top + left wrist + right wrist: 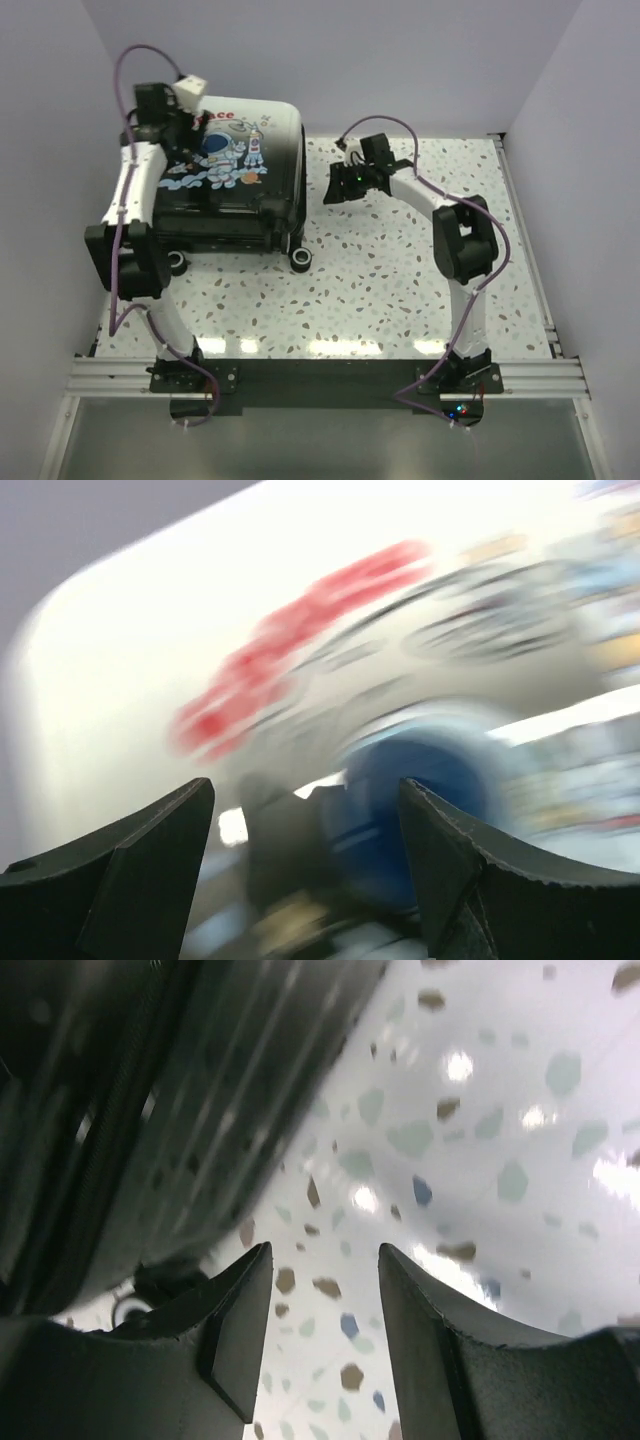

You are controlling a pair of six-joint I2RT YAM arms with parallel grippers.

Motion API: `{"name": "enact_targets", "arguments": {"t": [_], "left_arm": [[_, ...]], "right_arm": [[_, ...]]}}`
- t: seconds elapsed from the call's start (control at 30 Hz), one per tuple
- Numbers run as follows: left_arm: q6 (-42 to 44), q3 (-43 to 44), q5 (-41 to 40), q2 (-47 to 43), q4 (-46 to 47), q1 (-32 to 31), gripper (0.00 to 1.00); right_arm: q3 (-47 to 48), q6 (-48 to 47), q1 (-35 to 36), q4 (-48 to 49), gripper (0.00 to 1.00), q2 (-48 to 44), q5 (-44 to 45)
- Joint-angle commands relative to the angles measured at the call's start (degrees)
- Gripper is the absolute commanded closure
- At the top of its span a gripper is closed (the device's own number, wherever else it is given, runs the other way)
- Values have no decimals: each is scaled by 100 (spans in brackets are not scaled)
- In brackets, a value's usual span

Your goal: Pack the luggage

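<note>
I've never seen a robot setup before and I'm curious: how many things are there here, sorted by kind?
Suitcase: 1
Robot arms: 2
Total: 3

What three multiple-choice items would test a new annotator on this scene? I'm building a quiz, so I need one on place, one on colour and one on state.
1. Where on the table does the luggage lie?
A near right corner; B far left; C middle of the near edge.
2. What colour is the word printed on its shell?
A green; B yellow; C red.
3. How is the right gripper?
A open, holding nothing; B shut on a wheel; C shut on a strap.

Answers: B, the top view shows it at the far left; C, the left wrist view shows red lettering; A, only bare table shows between its jaws.
</note>
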Motion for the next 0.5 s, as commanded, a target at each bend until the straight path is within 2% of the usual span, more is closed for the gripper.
{"name": "enact_targets", "arguments": {"t": [0.0, 0.13, 0.2, 0.3, 0.47], "left_arm": [[-362, -589, 1318, 504, -1310, -1305, 20], [-757, -668, 1608, 469, -1143, -1815, 21], [-933, -563, 1686, 311, -1037, -1781, 21], [-1021, -36, 1872, 162, -1186, -1483, 20], [-1092, 937, 1433, -67, -1318, -245, 13]], "right_arm": [[-456, -450, -215, -171, 49, -857, -173], [-843, -556, -820, -399, 49, -1298, -120], [-940, -731, -979, -549, 49, -1464, -137], [-1046, -924, -1077, -629, 48, -1588, -225], [-1090, -723, -1050, -462, 45, -1720, -225]]}}
